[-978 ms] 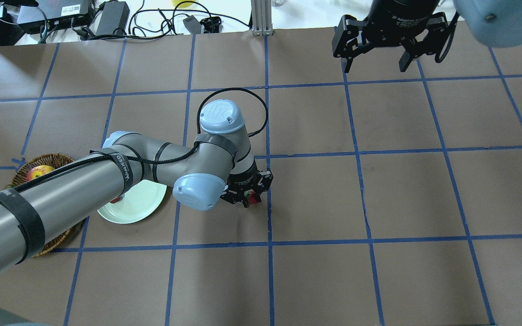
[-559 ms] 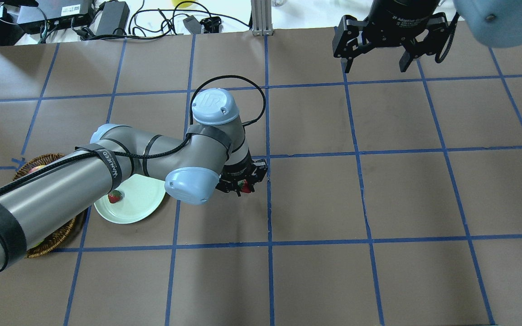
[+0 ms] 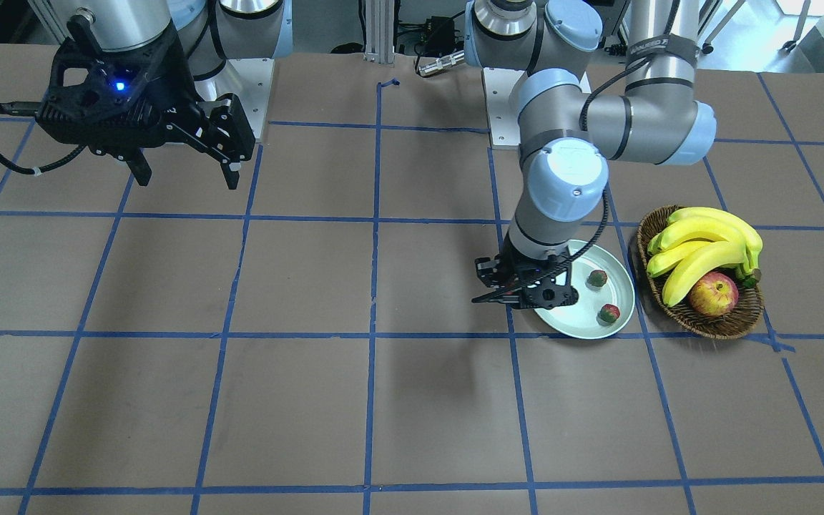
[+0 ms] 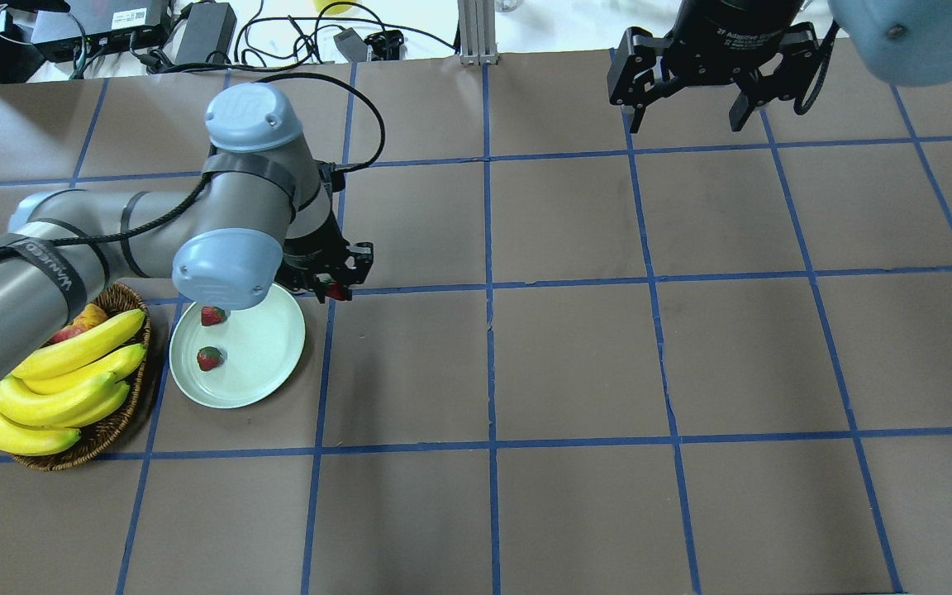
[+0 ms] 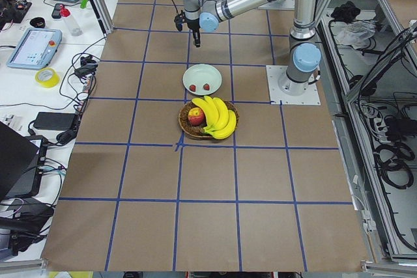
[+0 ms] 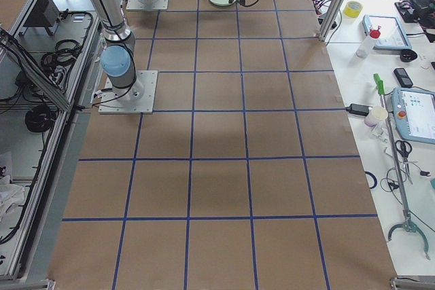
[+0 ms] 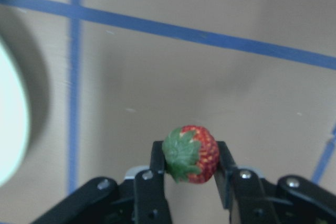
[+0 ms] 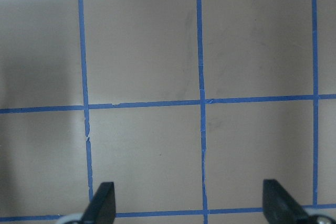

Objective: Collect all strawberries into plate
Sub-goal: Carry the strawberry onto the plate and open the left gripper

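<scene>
Brown paper crossed with blue tape covers the worktop [image 4: 575, 355]. Above it the left pincer [image 7: 190, 150] is clamped on one strawberry [image 4: 334, 289], its green cap facing the wrist camera. The fruit hangs just beside the plate [image 4: 265, 364], not over it. Two other strawberries lie on the plate: one [image 4: 212, 315] by the far rim at the arm's edge, the other [image 4: 210, 358] closer in. The right pincer [image 8: 191, 205] hangs well apart over bare paper, its fingers [image 8: 102, 205] spread wide.
</scene>
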Available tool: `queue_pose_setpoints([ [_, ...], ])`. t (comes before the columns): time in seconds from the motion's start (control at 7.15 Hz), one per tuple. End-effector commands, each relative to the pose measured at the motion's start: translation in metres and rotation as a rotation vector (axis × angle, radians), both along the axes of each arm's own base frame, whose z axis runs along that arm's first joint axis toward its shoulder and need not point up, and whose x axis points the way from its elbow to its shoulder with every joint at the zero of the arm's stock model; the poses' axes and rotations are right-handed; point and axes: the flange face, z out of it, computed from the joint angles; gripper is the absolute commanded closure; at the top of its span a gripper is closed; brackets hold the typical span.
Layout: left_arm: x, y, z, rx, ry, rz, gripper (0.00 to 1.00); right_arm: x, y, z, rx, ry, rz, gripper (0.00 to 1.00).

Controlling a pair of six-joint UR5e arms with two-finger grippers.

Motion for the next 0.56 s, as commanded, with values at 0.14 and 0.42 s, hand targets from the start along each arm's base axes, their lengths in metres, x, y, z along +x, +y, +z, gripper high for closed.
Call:
queue_pose_setpoints([
  [0.14,0.141,0.012,-0.026,0.092,0.031,-0.136,1.0,0.0,0.0,-0.001,0.002,0.001,0.003,0.0],
  [0.42,0.16,0.021,-0.054,0.101,0.042,-0.126,1.0,0.0,0.0,-0.001,0.002,0.002,0.005,0.0],
])
